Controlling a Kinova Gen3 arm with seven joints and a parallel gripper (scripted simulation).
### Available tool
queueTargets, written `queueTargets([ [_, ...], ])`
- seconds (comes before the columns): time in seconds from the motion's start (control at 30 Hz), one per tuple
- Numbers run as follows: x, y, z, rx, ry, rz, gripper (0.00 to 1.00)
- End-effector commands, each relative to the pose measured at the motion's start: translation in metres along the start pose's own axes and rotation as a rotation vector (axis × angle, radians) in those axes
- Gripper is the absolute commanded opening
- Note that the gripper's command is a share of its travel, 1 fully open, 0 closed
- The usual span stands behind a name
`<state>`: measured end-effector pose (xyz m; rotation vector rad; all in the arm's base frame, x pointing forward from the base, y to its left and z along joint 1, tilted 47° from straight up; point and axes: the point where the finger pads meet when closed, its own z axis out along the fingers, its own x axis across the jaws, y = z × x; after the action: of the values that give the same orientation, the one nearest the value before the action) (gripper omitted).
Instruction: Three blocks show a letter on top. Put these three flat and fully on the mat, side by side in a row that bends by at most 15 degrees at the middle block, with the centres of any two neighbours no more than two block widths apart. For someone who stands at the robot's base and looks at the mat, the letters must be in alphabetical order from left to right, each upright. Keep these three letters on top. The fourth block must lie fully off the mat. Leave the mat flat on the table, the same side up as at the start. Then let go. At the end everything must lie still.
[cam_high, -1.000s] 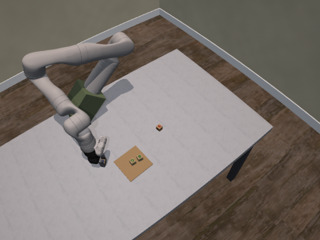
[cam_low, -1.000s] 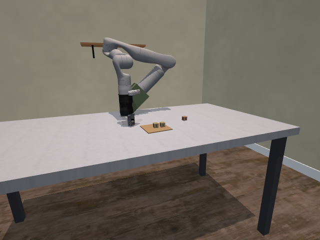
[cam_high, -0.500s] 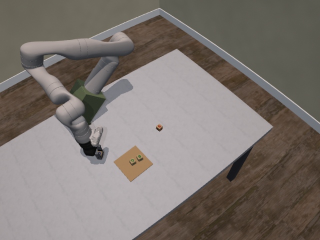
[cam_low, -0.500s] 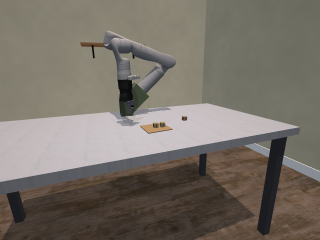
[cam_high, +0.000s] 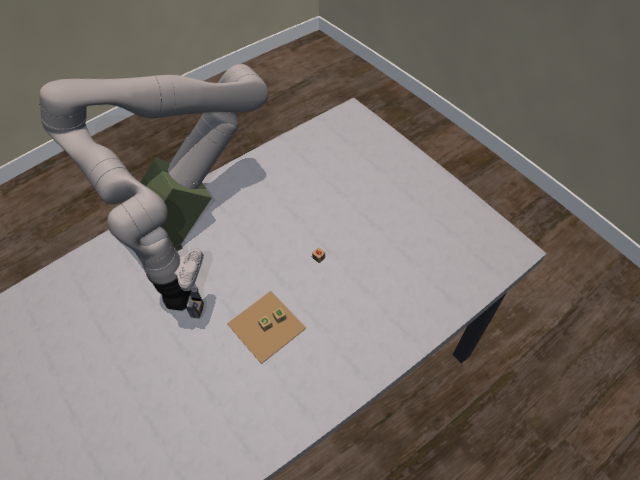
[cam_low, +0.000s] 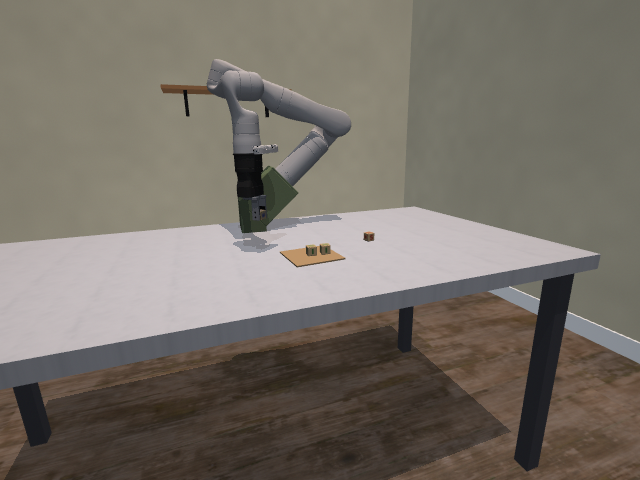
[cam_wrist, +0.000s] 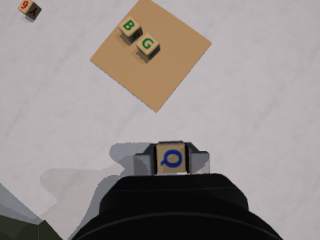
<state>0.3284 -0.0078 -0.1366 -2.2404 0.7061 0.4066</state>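
Carries a big blue Q on the upper face of a pale block (cam_high: 197, 307) (cam_low: 263, 213) (cam_wrist: 171, 158) between the fingers of the end effector (cam_high: 194, 305) (cam_low: 260, 212) (cam_wrist: 171, 153); lies a quarter turn clockwise in the wrist view. Bears a green B on top of one small cube (cam_high: 279, 314) (cam_low: 324, 249) (cam_wrist: 130, 30) on the mat (cam_high: 261, 348) (cam_low: 305, 261) (cam_wrist: 155, 90), and a green G on top of the cube just beside it (cam_high: 265, 323) (cam_low: 311, 250) (cam_wrist: 148, 47) (both tilted a little in the wrist view). Shows a red sign on top of the reddish block (cam_high: 318, 254) (cam_low: 368, 236) (cam_wrist: 30, 9) on the table (cam_high: 392, 258) (cam_low: 170, 289) (cam_wrist: 260, 100) (perhaps a 9 or a 6, too small to settle), plus a red, Y-like mark on one side. Has green marks on the near sides of both cubes in the exterior view, too small to read.
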Motion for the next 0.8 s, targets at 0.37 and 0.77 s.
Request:
queueTargets([
  [0.37, 0.004, -0.057, -0.005, -0.007, 0.006, -0.353, 0.49],
  [0.77, -0.001, -0.116, -0.005, 0.0, 0.001, -0.712, 0.49],
])
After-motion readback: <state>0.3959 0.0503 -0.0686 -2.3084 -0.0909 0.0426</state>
